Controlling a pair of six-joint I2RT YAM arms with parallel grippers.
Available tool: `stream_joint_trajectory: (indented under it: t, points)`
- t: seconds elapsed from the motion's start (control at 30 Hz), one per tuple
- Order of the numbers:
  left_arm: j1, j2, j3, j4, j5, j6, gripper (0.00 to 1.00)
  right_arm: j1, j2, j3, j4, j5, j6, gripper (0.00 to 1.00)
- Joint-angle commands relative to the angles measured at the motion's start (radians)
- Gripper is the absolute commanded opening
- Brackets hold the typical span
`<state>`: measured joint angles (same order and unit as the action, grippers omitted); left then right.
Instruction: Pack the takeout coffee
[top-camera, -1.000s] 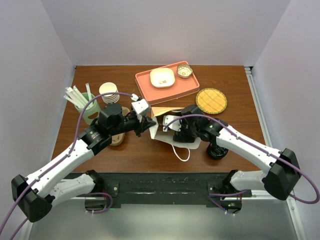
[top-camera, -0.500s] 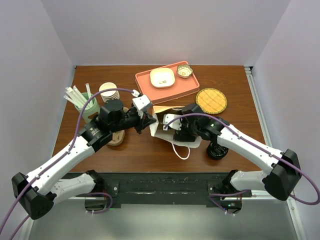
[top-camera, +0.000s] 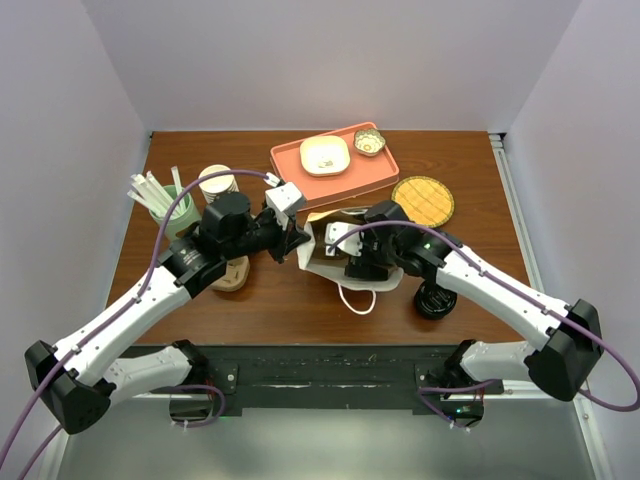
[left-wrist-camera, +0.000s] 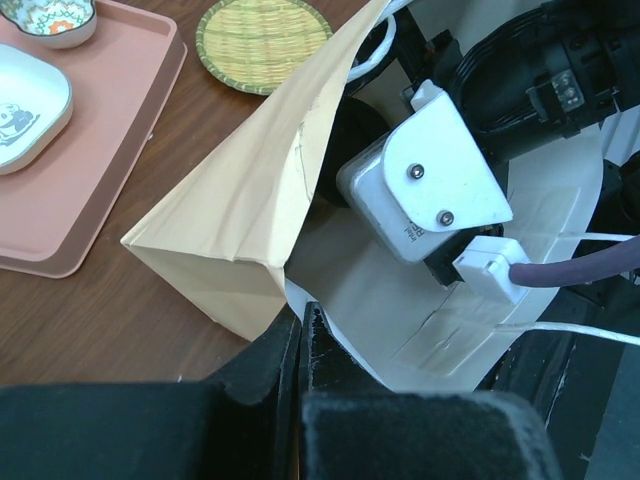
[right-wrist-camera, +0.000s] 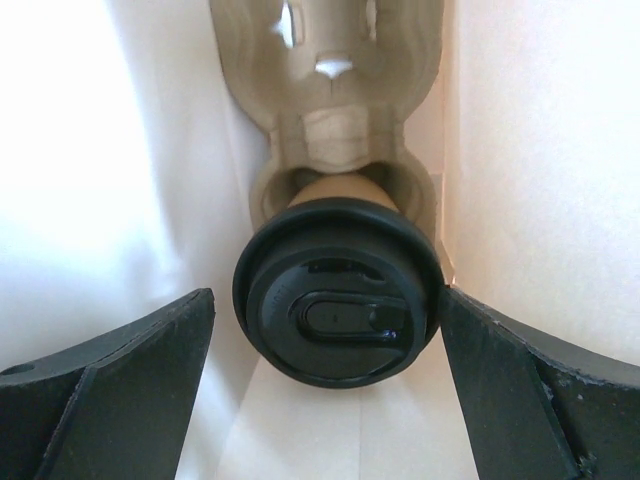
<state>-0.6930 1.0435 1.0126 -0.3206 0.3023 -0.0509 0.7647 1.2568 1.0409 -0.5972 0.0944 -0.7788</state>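
The takeout coffee (right-wrist-camera: 338, 295), a small cup with a round black lid, sits in a pulp carrier (right-wrist-camera: 330, 100) inside the paper bag (right-wrist-camera: 540, 150). My right gripper (right-wrist-camera: 325, 300) is inside the bag and open. Its fingers flank the lid: the right one touches the rim, the left one stands apart. From above, the right gripper (top-camera: 352, 262) reaches into the mouth of the bag (top-camera: 322, 220), which stands upright, and the cup is hidden. My left gripper (left-wrist-camera: 300, 318) is shut on the bag's rim (left-wrist-camera: 290, 290) and holds it up; it is the left gripper (top-camera: 298, 243) at the bag's left edge.
A pink tray (top-camera: 370, 178) with a white dish (top-camera: 325, 154) and a small bowl (top-camera: 369, 141) lies behind the bag. A woven coaster (top-camera: 422, 201) is at the right. Stacked paper cups (top-camera: 217, 182) and a green straw holder (top-camera: 165, 212) stand at the left. A squat black piece (top-camera: 436, 300) is under the right arm.
The left gripper has shifted up slightly with the bag's rim, so the mouth gapes wider. The right gripper stays open inside the bag.
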Motion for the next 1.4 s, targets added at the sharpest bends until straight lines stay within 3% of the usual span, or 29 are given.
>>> stream_joint_trajectory:
  t: [0.0, 0.47, 1.0, 1.37]
  points:
    - [0.006, 0.007, 0.064, -0.008, -0.025, -0.032, 0.0, -0.004, 0.015, 0.074, -0.019, -0.025, 0.016, 0.98]
    - [0.004, 0.055, 0.146, -0.09, -0.081, -0.004, 0.0, -0.004, 0.087, 0.22, -0.118, -0.122, 0.045, 0.99]
    - [0.026, 0.105, 0.173, -0.112, -0.069, -0.165, 0.0, -0.005, 0.108, 0.326, -0.179, -0.188, 0.092, 0.93]
    - [0.029, 0.121, 0.21, -0.147, -0.075, -0.175, 0.0, -0.011, 0.116, 0.367, -0.184, -0.226, 0.102, 0.96]
